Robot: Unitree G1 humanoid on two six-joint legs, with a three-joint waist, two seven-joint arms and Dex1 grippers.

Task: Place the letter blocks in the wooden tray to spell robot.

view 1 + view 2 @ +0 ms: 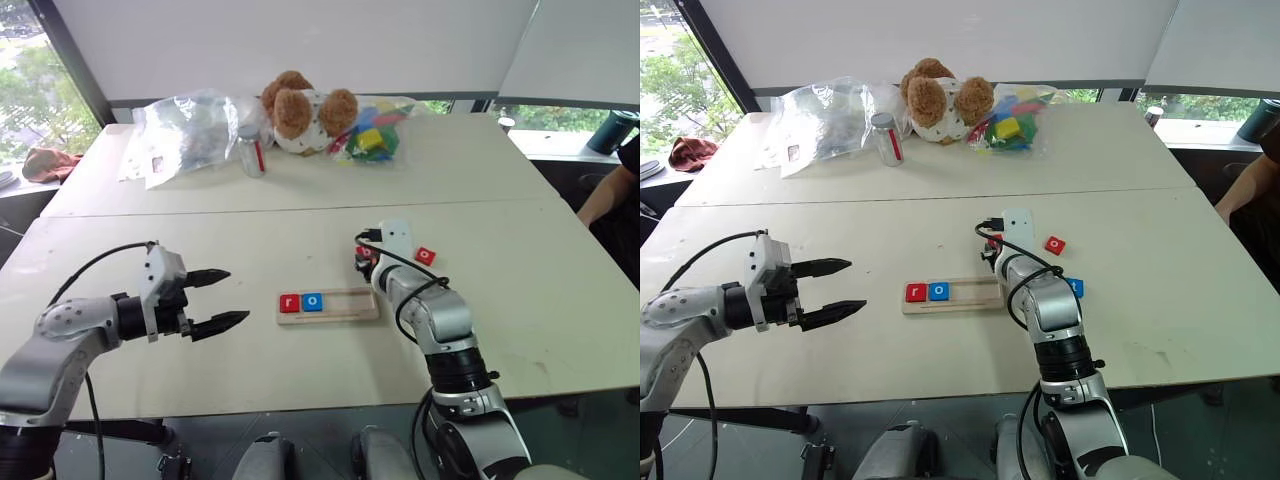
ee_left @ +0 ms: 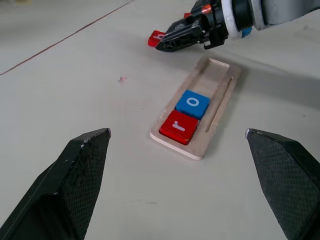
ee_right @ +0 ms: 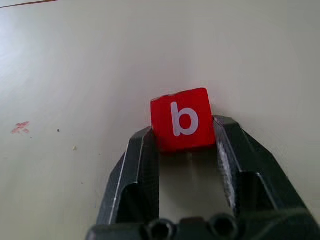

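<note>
Right pincer (image 3: 184,131) clamped on the red b block (image 3: 182,119), just past the wooden tray (image 1: 330,305) near the tabletop's (image 1: 150,380) middle; next slot after r (image 1: 289,303) and o (image 1: 312,301). Left pincer (image 1: 222,298) gapes wide, empty, clear.

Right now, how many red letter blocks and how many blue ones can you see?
Red letter blocks: 3, the r in the wooden tray, the b in the right gripper, and an o on the table.
Blue letter blocks: 2, the o in the tray and one beside the right arm.
Total: 5
</note>
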